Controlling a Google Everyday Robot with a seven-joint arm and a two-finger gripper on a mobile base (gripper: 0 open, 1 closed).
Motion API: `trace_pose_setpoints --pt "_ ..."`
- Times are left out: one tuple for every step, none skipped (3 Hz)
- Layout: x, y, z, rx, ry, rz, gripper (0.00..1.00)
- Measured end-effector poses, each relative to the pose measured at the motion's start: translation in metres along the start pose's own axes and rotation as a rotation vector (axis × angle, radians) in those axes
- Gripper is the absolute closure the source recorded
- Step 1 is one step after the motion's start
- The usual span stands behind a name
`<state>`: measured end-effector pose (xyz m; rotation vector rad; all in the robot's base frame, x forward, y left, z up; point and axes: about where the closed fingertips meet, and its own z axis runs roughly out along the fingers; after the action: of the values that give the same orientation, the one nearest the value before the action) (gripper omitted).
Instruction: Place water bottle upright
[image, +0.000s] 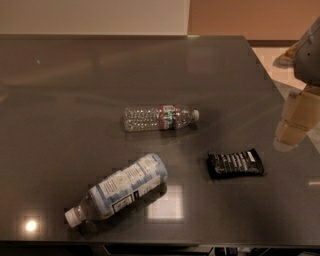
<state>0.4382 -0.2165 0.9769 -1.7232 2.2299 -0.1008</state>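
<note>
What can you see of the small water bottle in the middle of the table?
The water bottle is slim, clear ribbed plastic with a white cap and a narrow red-green-blue label near the neck. It lies on its side on the dark table, cap pointing right, touching nothing else. The gripper hangs apart from it at the right edge.

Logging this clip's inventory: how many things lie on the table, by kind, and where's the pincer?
Bottles: 2 (water bottle, larger bottle, both lying down)
Snack packets: 1 (black snack packet)
Total: 3
The pincer is at the right edge, apart from all three.
</note>
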Motion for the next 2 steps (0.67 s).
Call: trace_pose_setpoints --pt "0.0 0.0 0.0 0.0 0.0 0.0 0.0" --pt "-0.0052 -0.0046 0.0016 -0.008 0.005 -0.009 0.0"
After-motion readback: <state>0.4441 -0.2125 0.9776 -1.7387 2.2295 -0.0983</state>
